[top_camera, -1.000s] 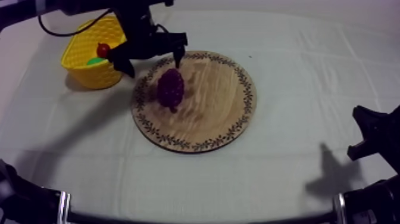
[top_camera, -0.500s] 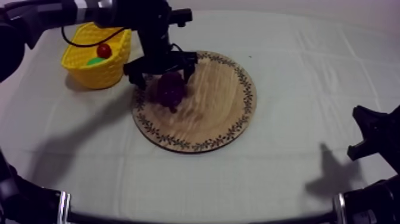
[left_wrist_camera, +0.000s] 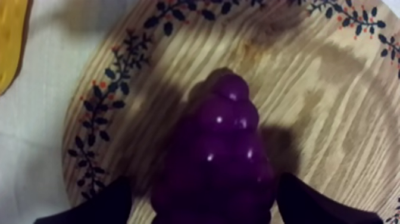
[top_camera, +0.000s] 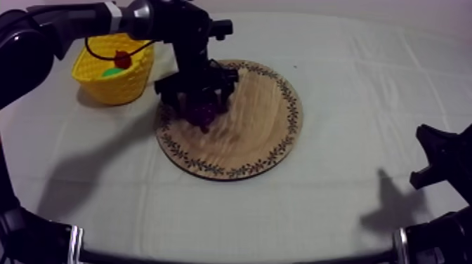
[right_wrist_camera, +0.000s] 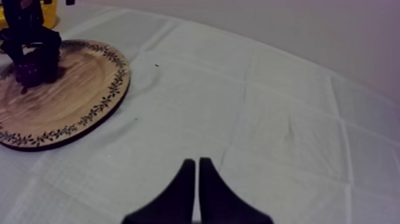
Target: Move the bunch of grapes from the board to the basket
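Noting left tool [left_wrist_camera: 203,182] straddling bunch of grapes [left_wrist_camera: 220,143], fingers [left_wrist_camera: 95,205] spread, clamping nothing, per left wrist view. Locating grapes on wooden board [top_camera: 260,126], centre-left, top view; yellow basket [top_camera: 133,81] upper left. Finding right tool [right_wrist_camera: 196,161] pinched together.

small red fruit [top_camera: 122,59] beside possibly a pear [top_camera: 110,71]

our left gripper [top_camera: 199,100] comes down from its place beside the yellow basket [top_camera: 98,88] onto the wooden board [top_camera: 260,133]; its parted fingers [left_wrist_camera: 89,208] now straddle the bunch of grapes [left_wrist_camera: 217,155].
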